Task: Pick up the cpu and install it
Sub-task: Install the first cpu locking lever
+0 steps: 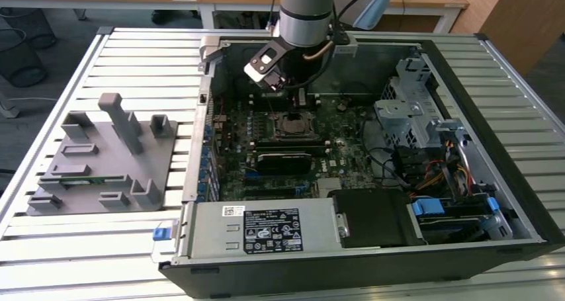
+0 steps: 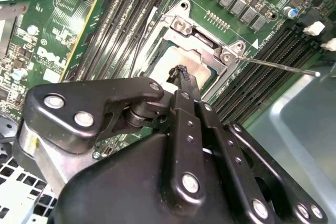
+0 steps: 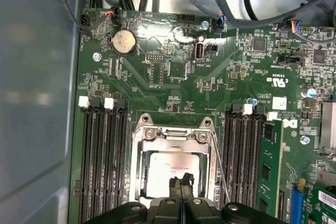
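The cpu [image 3: 167,167], a flat silvery square with a pale rim, lies inside the metal socket frame [image 3: 173,134] on the green motherboard [image 3: 173,77]. In the second wrist view the cpu [image 2: 170,59] shows as a pale plate just beyond the fingertips. My gripper [image 3: 181,183] hangs right above the cpu's plate, its two black fingers pressed together with nothing between them. In the exterior view my gripper [image 1: 284,84] is inside the open computer case, over the socket [image 1: 292,125]. The socket's thin lever rod [image 2: 275,65] sticks out sideways.
Black memory slots [image 3: 102,156] flank the socket, and a green memory stick [image 3: 268,174] sits in one. The case walls [image 1: 494,102], drive cage [image 1: 415,109] and cables [image 1: 424,175] surround the board. A grey fixture [image 1: 106,162] stands on the slatted table at the exterior view's left.
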